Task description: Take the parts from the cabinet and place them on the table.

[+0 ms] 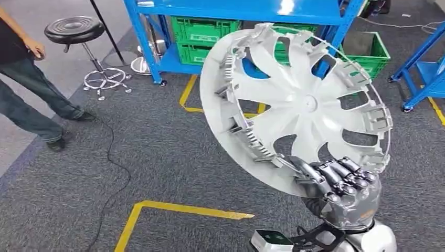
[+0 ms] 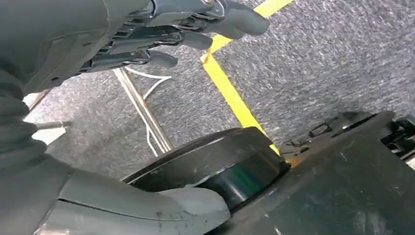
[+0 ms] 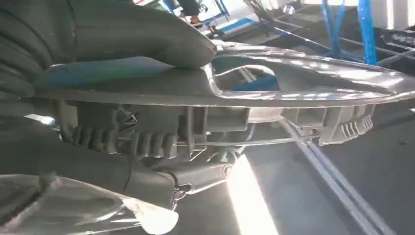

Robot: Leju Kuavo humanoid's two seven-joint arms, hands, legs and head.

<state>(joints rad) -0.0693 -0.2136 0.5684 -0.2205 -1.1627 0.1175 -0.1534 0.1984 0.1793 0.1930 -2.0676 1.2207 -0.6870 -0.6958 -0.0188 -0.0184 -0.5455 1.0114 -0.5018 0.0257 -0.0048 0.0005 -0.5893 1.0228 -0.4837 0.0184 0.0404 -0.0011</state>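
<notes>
A silver wheel cover [image 1: 296, 102], its ribbed inner face and clip tabs turned toward the robot, is held tilted in the air above grey carpet [image 1: 157, 157]. The right hand [image 1: 343, 186] grips its lower rim: the fingers [image 1: 336, 173] curl over the inner edge, and in the right wrist view the thumb [image 3: 142, 41] presses on the opposite face of the cover [image 3: 293, 83], so the rim is clamped between them. The left hand [image 2: 161, 29] hangs beside the robot's body over the carpet, its fingers [image 2: 230, 19] slightly bent and apart, holding nothing. Behind the cover stands a blue shelving rack [image 1: 236, 10] with green crates [image 1: 202, 37] on its lower shelf. Yellow floor tape [image 1: 183, 210] marks the carpet. To the left are a black stool [image 1: 76, 31] and a person [image 1: 26, 89] standing.
</notes>
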